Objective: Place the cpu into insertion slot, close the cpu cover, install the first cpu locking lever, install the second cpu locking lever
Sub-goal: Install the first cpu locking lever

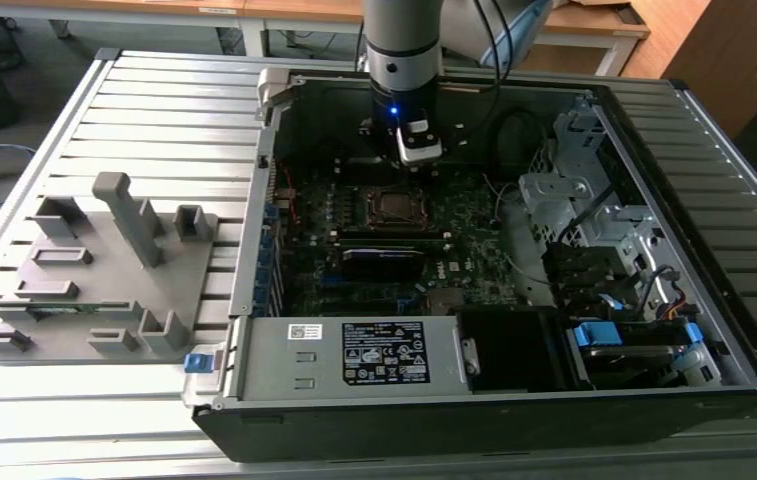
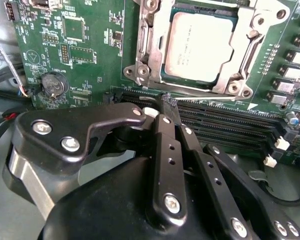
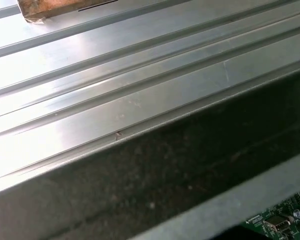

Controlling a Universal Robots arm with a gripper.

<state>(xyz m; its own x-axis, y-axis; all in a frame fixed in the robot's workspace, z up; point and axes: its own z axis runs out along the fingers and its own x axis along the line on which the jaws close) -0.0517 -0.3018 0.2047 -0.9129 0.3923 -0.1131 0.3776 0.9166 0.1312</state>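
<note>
Gripper (image 1: pixel 418 158) upper centre of the exterior view, jaws closed and empty, just above the cpu (image 2: pixel 202 46), cpu cover (image 2: pixel 155 45) lying over its edges

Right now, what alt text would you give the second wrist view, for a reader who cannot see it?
A silver-grey chip lies on a green circuit board, with a metal frame around its edges. Nearer the camera, the black hand points at the long black memory slots, its fingers shut and empty.
</note>
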